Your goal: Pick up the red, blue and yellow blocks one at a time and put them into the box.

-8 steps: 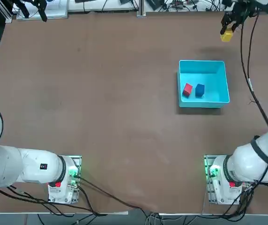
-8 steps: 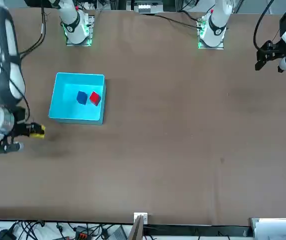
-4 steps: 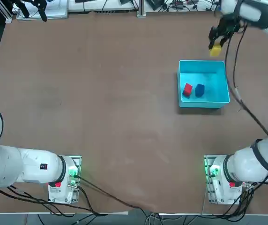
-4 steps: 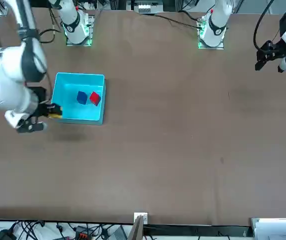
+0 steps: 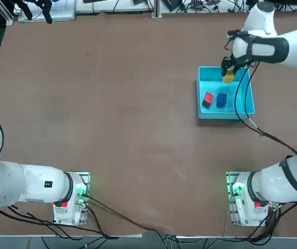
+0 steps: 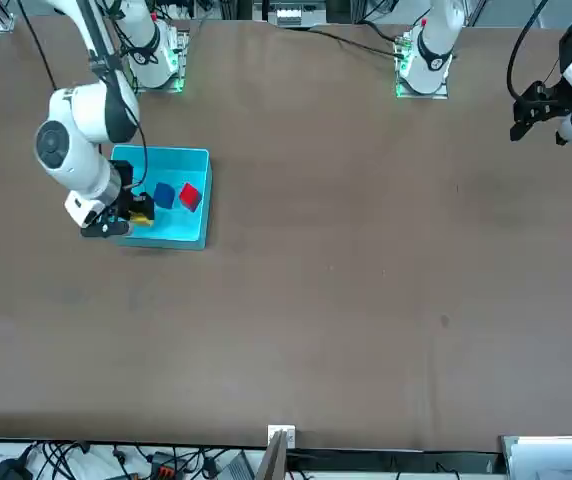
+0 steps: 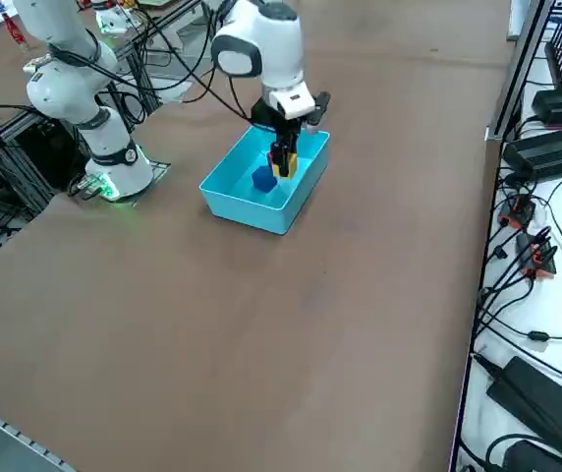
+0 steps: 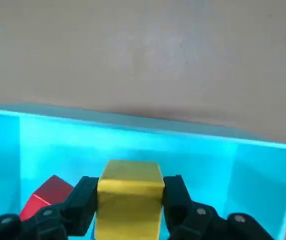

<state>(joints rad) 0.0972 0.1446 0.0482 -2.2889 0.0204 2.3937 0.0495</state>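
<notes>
A plain brown surface [image 5: 112, 104] fills most of the view. Tangled black cables [image 6: 116, 462] and connectors lie along its far edge, past the brown top. In the right side view, dark power strips and plugs [image 7: 546, 147] rest on a white ledge [image 7: 517, 383] beside the surface, with more cables [image 7: 517, 265] trailing down it.

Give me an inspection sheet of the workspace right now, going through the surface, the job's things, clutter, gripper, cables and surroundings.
Surface: brown table, bare.
Job's things: red block and blue block lie side by side in the box; yellow block held over the box's far part.
Clutter: nothing seen.
Grippers: right gripper shut on the yellow block, above the box.
Cables: black cable from the right arm crosses the box's edge.
Surroundings: cables and equipment along the table edges.
</notes>
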